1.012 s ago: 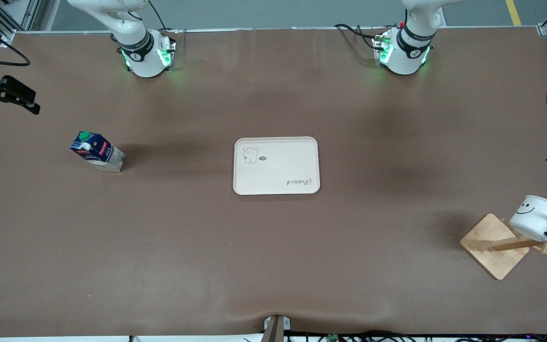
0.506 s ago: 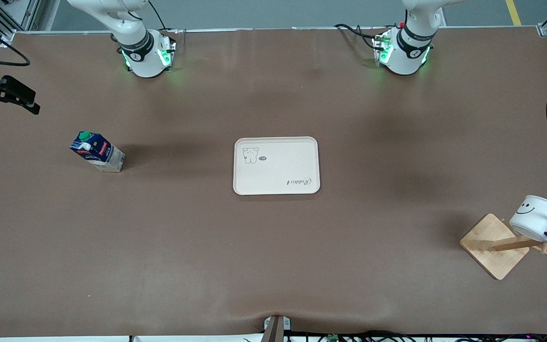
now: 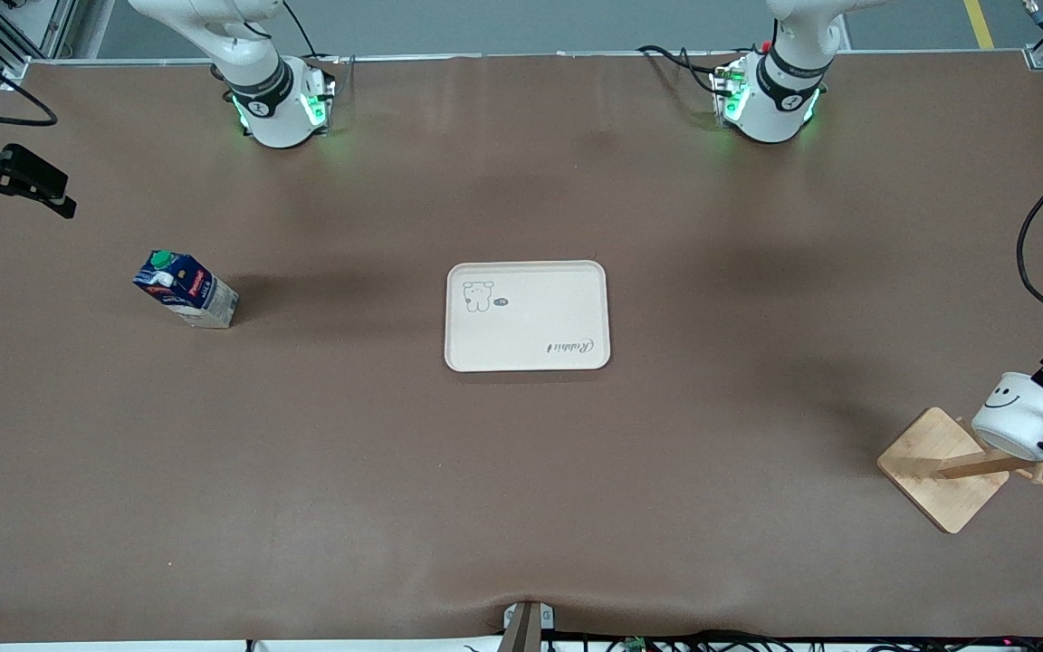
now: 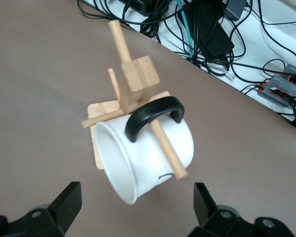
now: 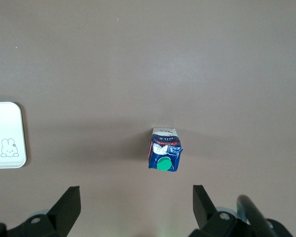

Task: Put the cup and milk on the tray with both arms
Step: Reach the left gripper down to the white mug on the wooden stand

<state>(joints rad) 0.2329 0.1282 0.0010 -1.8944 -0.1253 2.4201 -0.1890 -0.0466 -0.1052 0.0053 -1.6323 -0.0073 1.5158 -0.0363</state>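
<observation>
Nearest the front camera, at the left arm's end of the tabletop (image 3: 521,507), the cup (image 3: 1019,417) hangs by its handle on a wooden rack (image 3: 947,466). The left end effector (image 4: 138,210) hovers over it, fingers apart, the cup's long axis seemingly lying crosswise between them. Farther off, the tray (image 3: 527,316) sits bare mid-tabletop. The milk (image 3: 185,290) stands at the right arm's end, below the right end effector (image 5: 137,210), also spread wide.
</observation>
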